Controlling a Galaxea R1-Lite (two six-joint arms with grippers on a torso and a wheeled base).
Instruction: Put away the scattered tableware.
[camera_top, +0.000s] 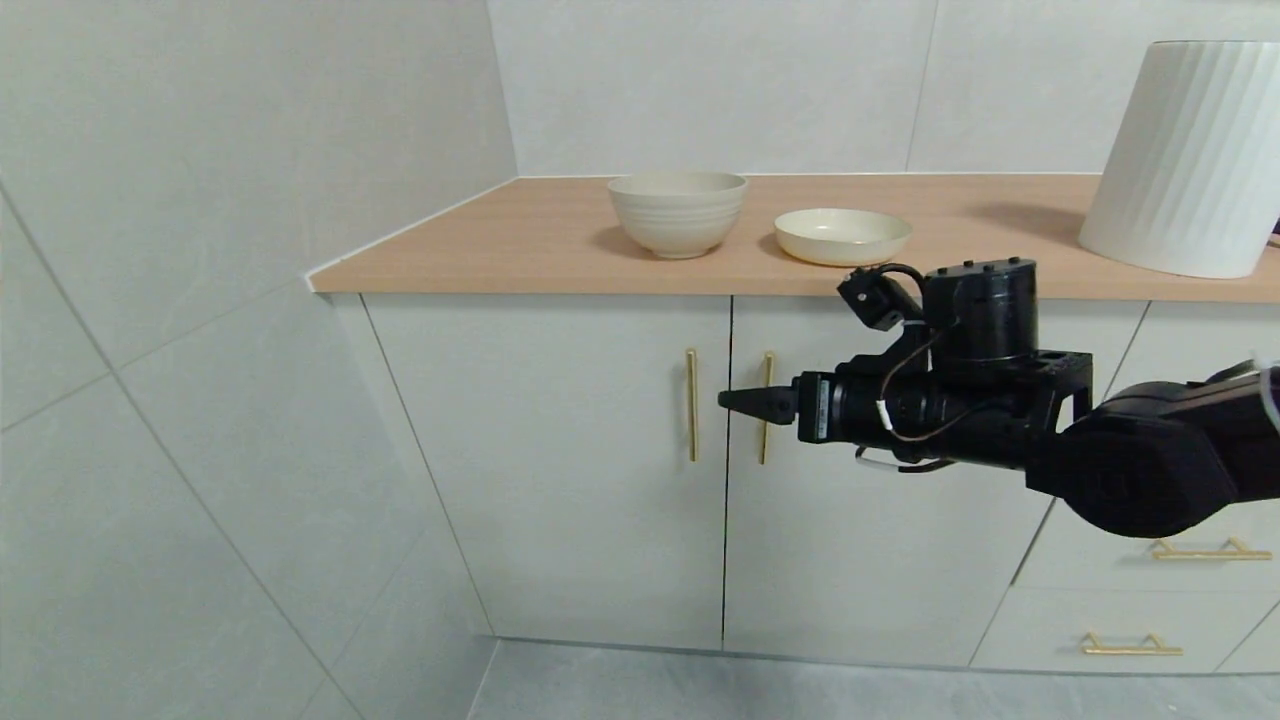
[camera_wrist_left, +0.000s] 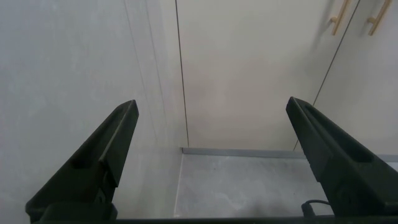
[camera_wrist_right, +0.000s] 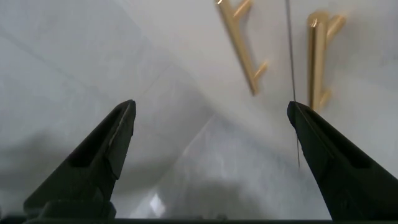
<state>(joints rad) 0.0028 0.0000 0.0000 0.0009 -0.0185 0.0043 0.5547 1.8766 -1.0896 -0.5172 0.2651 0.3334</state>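
On the left wrist camera, the left gripper (camera_wrist_left: 211, 104) has its two fingers spread wide and nothing is between them. Beyond it I see a tiled wall (camera_wrist_left: 74, 56) and a grey floor (camera_wrist_left: 249, 180).

In the head view, the left part of the frame is the same tiled wall. A wooden countertop (camera_top: 520, 240) runs from the upper centre to the right edge. The cream bowl (camera_top: 677, 212) stands upright on it at the upper centre. Just to the right of the bowl, not touching it, a shallow cream dish (camera_top: 842, 236) lies near the front edge.

Under the countertop, two cabinet doors (camera_top: 560, 460) are closed, and their vertical brass handles (camera_top: 691, 405) stand side by side at the centre of the frame. The right gripper (camera_top: 745, 402) points left, with its tip between the two handles in the picture. I cannot tell if it touches them. The right wrist camera shows its jaws wide apart and holding nothing.

At the upper right, a white ribbed cone-shaped object (camera_top: 1190, 155) stands on the countertop. At the lower right are drawers (camera_top: 1100, 610) with brass pulls.
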